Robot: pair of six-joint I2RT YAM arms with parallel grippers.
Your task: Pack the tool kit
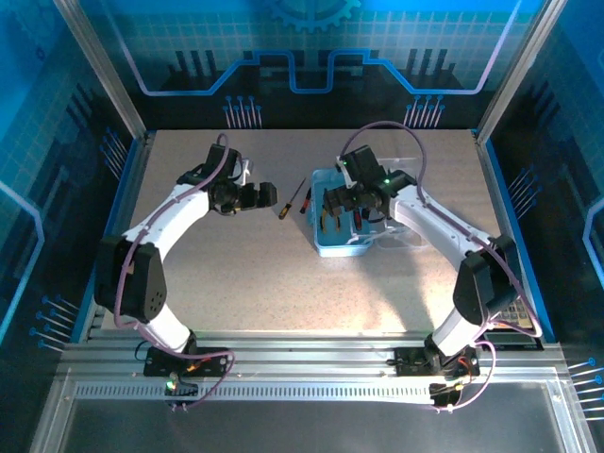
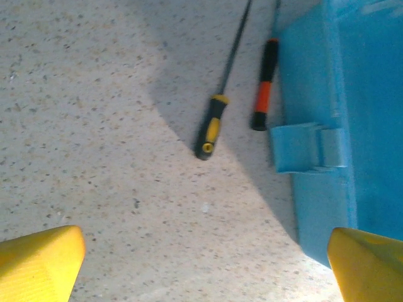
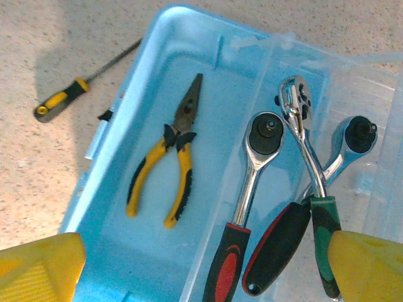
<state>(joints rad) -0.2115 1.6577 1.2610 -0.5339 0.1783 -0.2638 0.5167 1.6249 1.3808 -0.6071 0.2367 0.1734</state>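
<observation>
Top external view: the blue case (image 1: 338,231) sits right of centre on the bench (image 1: 236,283), with its clear part (image 1: 408,233) opened out to its right. The right fingers (image 1: 337,201) hang over the case. The left fingers (image 1: 263,195) hang over bare bench to its left.

Right wrist view: the right fingers (image 3: 38,264) are spread wide and released, with nothing between them. Below them the pliers (image 3: 167,167) lie flat in the blue half of the case (image 3: 157,38), nose pointing away. Three ratchets (image 3: 258,182) lie crossed in the clear part (image 3: 378,94) beside them.

Left wrist view: the left fingers (image 2: 38,261) are also released and wide apart over the bench. Ahead of them lie the yellow screwdriver (image 2: 211,129) and the red screwdriver (image 2: 264,88). Both are outside the case (image 2: 352,94), and the red one is just beside its wall.
</observation>
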